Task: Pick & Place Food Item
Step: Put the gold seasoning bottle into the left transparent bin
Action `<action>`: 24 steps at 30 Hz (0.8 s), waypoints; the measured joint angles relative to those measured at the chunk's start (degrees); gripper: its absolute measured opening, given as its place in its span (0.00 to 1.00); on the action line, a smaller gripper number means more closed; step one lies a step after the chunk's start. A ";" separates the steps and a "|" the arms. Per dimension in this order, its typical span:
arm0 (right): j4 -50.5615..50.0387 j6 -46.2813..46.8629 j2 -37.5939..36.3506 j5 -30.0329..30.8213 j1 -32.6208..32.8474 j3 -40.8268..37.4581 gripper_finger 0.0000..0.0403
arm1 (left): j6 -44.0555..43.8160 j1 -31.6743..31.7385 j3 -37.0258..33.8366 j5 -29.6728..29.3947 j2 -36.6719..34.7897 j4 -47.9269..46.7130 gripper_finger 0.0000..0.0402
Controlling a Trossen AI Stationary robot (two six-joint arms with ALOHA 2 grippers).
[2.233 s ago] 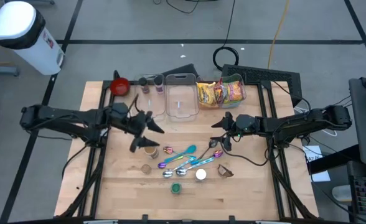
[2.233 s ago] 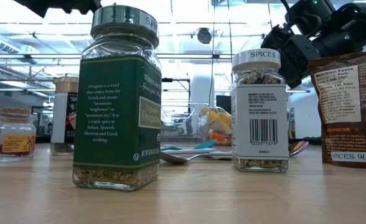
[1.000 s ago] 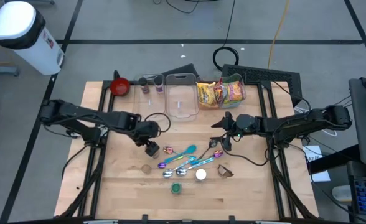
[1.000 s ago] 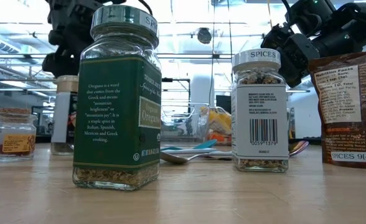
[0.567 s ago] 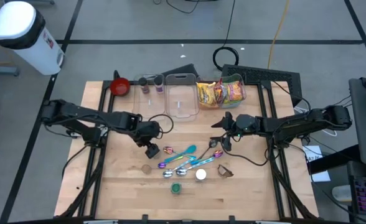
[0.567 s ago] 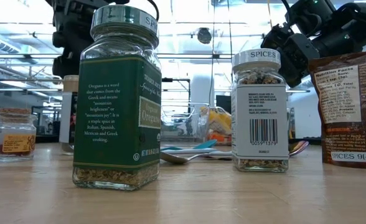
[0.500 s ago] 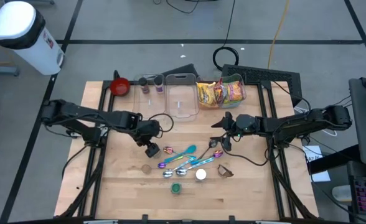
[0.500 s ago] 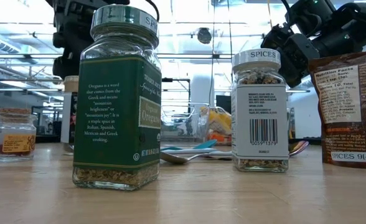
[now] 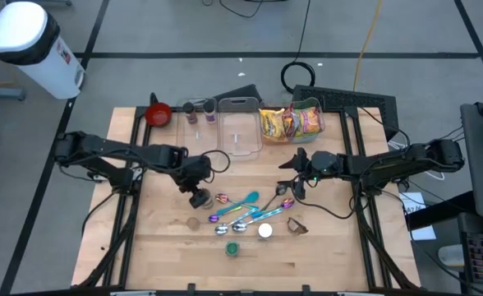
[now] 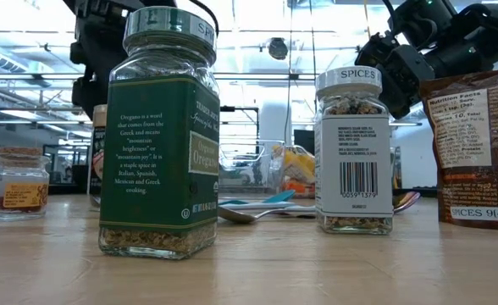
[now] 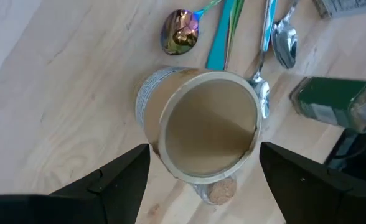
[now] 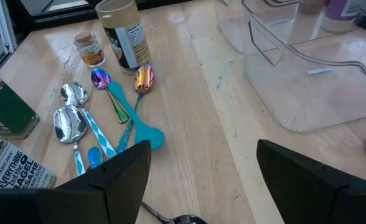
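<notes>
**Left gripper open above the tan-lidded jar; right gripper idle**

Clock directions are read on the high view, with the table centre as the dial.

1. Left arm: it reaches in from 9 o'clock. The left gripper (image 9: pixel 198 198) hangs just short of the table centre, directly over the tan-lidded jar (image 11: pixel 208 127).
2. Left gripper state: the jaws stand wide apart. In the left wrist view the fingers (image 11: pixel 117 180) flank the jar with bare wood showing on both sides. They hold nothing.
3. Tan-lidded jar: it stands upright on the table (image 9: pixel 332 247), as the right wrist view shows. A small cork-stoppered jar (image 12: pixel 89 50) stands just beside it, towards 7 o'clock.
4. Centre group: a cluster of spoons (image 9: pixel 241 210) lies at 3 to 4 o'clock from the tan-lidded jar. A green-lidded oregano jar (image 9: pixel 233 247) stands at 6 o'clock on the table, with a white-lidded spice jar (image 9: pixel 264 232) next to it.
5. Far edge: a red bowl (image 9: pixel 158 113) sits at 11 o'clock, a clear container (image 9: pixel 240 131) at 12 o'clock and a bin of snack packets (image 9: pixel 291 122) at 1 o'clock.
6. Right arm: it comes in from 3 o'clock. The right gripper (image 9: pixel 289 187) waits near the spoon handles with its fingers (image 12: pixel 307 180) spread and nothing between them.
</notes>
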 joint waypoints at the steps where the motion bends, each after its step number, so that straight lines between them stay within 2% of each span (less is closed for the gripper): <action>1: 0.00 0.00 0.00 0.00 0.00 0.00 0.70 | 0.95 -0.34 0.00 -0.47 0.00 0.01 0.77; 6: 0.19 -0.13 -0.02 0.00 0.00 0.00 0.70 | 5.35 -2.51 0.86 -6.06 -0.04 -0.98 0.77; 12: 0.39 -0.13 -0.01 0.00 0.00 0.00 0.70 | 15.01 -6.49 5.28 -17.79 0.15 -4.33 0.77; 19: 0.36 -0.07 -0.01 0.00 0.00 0.00 0.70 | 19.30 -10.94 5.04 -24.33 0.38 -3.21 0.77; 24: 0.35 -0.07 -0.01 0.00 0.00 0.00 0.70 | 17.56 -11.45 4.79 -25.10 0.62 -2.82 0.77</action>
